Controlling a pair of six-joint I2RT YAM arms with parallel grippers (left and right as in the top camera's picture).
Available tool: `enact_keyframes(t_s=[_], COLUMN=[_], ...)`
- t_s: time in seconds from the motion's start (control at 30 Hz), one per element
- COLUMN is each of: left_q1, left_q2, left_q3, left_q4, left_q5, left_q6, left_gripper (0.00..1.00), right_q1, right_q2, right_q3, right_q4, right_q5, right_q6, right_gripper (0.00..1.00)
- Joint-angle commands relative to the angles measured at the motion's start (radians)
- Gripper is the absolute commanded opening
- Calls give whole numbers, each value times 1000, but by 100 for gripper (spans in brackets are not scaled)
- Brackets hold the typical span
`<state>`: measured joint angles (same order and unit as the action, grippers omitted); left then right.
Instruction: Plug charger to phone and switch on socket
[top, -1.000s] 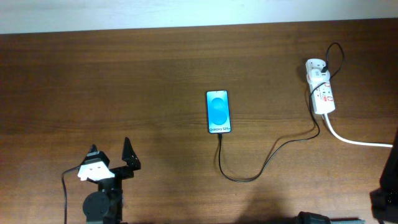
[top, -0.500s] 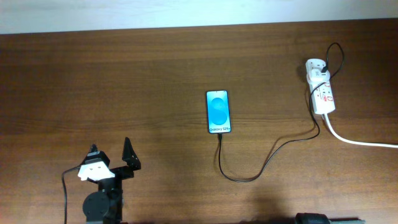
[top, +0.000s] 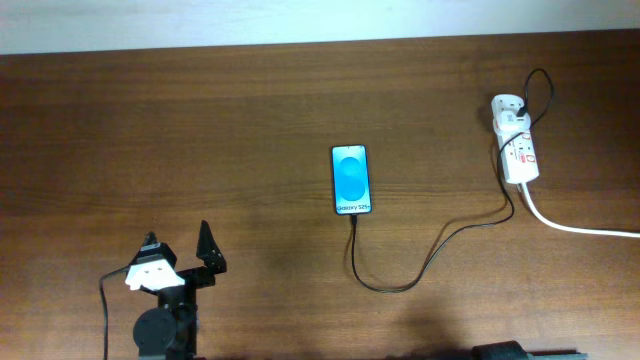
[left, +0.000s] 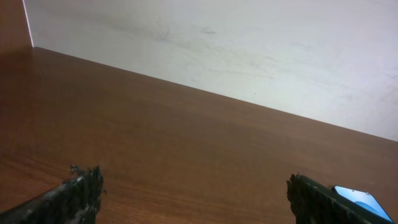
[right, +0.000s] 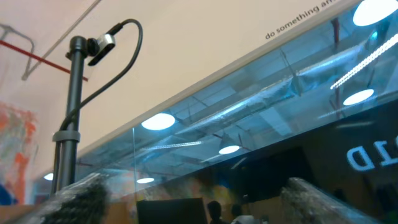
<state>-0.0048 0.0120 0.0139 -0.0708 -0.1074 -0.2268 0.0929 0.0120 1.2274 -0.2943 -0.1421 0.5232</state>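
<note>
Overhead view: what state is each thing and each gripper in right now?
phone: flat, screen lit blue.
socket: switch position too small to tell.
charger: slack, runs from socket to phone's lower end, looks plugged in.
left gripper: open, empty.
right gripper: open, empty, aimed upward.

The phone (top: 351, 180) is lying face up near the middle of the wooden table (top: 230, 120), its blue screen glowing and its Galaxy text sitting at the end nearest the robot. The charger (top: 353, 245) is running from that end, looping forward, then curving up and right to the socket (top: 517, 145) near the far right corner. A thick white cord (top: 572, 229) is trailing from the socket toward the right edge. The left gripper (top: 178, 243) is hanging over the front left, fingers spread apart, holding nothing
</note>
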Motion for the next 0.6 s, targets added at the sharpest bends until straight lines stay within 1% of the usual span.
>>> enact_keyframes(t_s=[0.0,0.03,0.13,0.3,0.33,0.37,0.43,0.57], left_q1=[4,4,4,4,4,4,4,4], left_q2=[0,0,0,0,0,0,0,0], left_q3=[-5,-5,-5,-5,-5,-5,-5,-5], left_q4=[-2,-2,-2,-2,-2,-2,-2,-2], left_q5=[10,10,10,10,10,10,10,10], left_q6=[19,19,19,19,19,19,19,19], left_gripper=[99,99,99,100,100,99,99,99], right_q1=[5,5,5,5,5,5,5,5], right_q2=[-6,-6,-6,-6,-6,-6,-6,-6], right_q3=[-4,-6,-30,-40,-56,-93,-202,-455], right_q4=[2,-9,-16,-48,-83,-116,-117,-86], right_q5=[53,63,208,263,263,263,259,263], right_q6=[-87,-103,-105,-105,-121,-188,-256,-284], right_gripper=[99,99,99,99,99,99,99,99])
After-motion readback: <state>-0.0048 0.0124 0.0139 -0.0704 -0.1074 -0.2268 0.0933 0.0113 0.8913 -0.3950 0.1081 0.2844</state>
